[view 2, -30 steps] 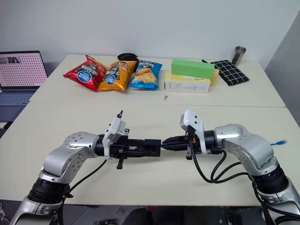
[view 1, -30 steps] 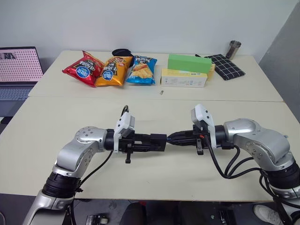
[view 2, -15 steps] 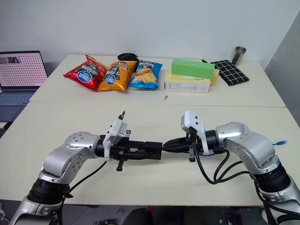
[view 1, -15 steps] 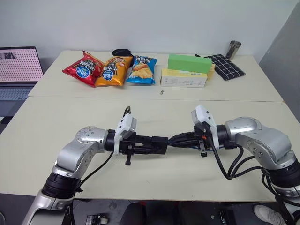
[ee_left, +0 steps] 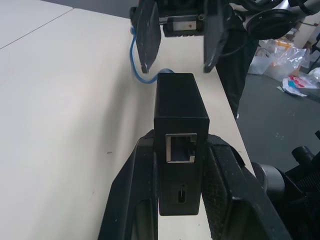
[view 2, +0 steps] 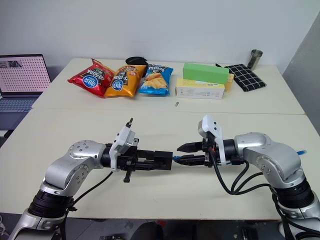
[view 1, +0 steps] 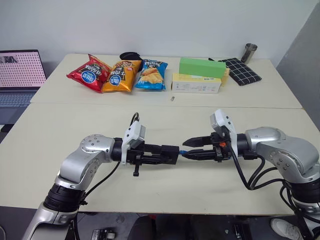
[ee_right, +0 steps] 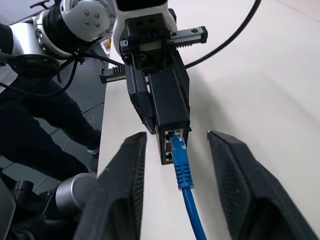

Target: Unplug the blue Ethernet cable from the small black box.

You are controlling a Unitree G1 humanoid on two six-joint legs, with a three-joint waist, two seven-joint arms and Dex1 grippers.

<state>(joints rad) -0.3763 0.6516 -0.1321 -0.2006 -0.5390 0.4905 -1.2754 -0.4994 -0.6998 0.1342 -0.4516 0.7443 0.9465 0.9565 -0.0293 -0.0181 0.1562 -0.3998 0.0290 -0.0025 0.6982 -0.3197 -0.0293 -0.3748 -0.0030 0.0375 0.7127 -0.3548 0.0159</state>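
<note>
Showing small black box (ee_right: 170, 107), matte, blue Ethernet cable (ee_right: 183, 172) plugged in

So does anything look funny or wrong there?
Nothing is broken or spilled. The blue cable is plugged into the small black box, which the left pincer holds. The right pincer is open around the plug, not gripping it.

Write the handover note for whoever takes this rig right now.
Left gripper: shut on the small black box, held above the table.
Right gripper: open, one finger on either side of the blue Ethernet cable plug, not gripping it.
Done: box held steady, right gripper lined up at the plug.
Left: the plug sits in the box's port. Probably close on it and pull it straight out.
</note>
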